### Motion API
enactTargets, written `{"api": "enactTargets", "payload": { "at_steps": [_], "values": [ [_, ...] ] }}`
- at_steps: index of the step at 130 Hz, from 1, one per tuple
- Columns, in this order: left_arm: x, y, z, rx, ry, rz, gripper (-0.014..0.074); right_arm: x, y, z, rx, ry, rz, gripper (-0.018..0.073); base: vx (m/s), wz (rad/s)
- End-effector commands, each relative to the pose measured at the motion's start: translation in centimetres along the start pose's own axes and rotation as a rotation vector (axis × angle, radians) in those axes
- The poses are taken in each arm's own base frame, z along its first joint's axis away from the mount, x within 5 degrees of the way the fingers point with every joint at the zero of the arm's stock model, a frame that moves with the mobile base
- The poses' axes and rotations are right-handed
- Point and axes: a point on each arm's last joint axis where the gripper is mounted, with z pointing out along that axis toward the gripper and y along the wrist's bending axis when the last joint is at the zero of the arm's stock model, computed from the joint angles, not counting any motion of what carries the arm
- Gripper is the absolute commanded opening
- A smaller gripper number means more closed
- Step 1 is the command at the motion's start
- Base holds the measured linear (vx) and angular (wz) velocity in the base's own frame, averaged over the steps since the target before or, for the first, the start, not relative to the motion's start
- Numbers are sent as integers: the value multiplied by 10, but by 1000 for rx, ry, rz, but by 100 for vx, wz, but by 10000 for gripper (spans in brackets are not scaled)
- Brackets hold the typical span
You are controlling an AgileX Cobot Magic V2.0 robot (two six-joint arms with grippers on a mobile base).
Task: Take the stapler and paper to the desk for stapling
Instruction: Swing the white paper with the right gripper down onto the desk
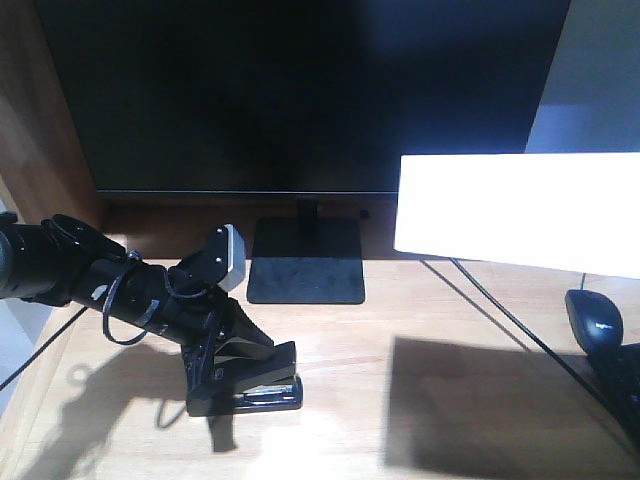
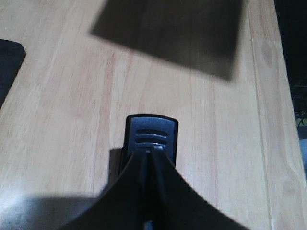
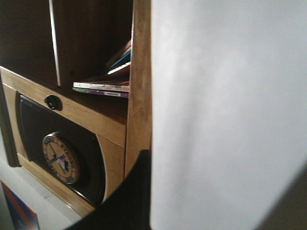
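Left jaws are pressed in on the rear of the stapler [image 1: 250, 388]. They are drawn so close that the left wrist view shows only a thin slit between them (their dark flanks fill the bottom centre of that frame). Past their tips, the stapler's rounded black end, with three ribbed grooves, points toward the middle of the frame.

In the front view the stapler sits low and left of centre and appears to rest on the pale wood table [image 1: 330, 340]. The left arm [image 1: 90, 285] reaches in from the left edge.

Right jaws pinch the paper [image 1: 520, 212]. The right wrist view shows them only as dark edges at bottom centre and in the lower right corner, with the white sheet filling the right half between them (the contact itself is hidden). In the front view the sheet hangs in the air at the right, above the table. It throws a dark rectangular shadow [image 1: 480, 410] on the wood at lower right.

Farther back on the right lie a black mouse [image 1: 593, 318] and the corner of a keyboard [image 1: 625, 385]. A thin cable [image 1: 490, 305] runs diagonally past them. At centre stands the flat base [image 1: 306, 260] of a dark monitor [image 1: 300, 90], which fills the upper frame.

Behind the paper, the right wrist view shows a wooden shelf [image 3: 140, 72] with a few books [image 3: 108, 85]. Below them is a round emblem [image 3: 60, 158] on a dark panel.
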Motion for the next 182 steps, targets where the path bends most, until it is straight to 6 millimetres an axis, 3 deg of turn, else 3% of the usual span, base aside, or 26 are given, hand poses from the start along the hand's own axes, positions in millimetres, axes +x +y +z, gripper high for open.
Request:
{"api": "enactTargets", "payload": {
  "at_steps": [1, 47, 87, 126, 158, 182],
  "values": [
    [-19, -4, -11, -7, -69, 9, -8, -1, 5, 10, -69, -49, -19, -3, 0, 0],
    [-19, -4, -11, -7, -69, 9, -8, 0, -19, 28, -24, 14, -69, -3, 0, 0],
    [-19, -4, -11, -7, -69, 9, -8, -24, -51, 43, 62, 130, -32, -3, 0, 0],
    [-19, -4, -11, -7, -69, 9, -8, -39, -91, 48, 281, 509, 55, -3, 0, 0],
    [-19, -4, -11, -7, -69, 9, -8, -30, -111, 47, 411, 924, 27, -3, 0, 0],
    [-19, -4, -11, -7, -69, 9, -8, -26, -118, 39, 464, 1049, 32, -3, 0, 0]
  ]
}}
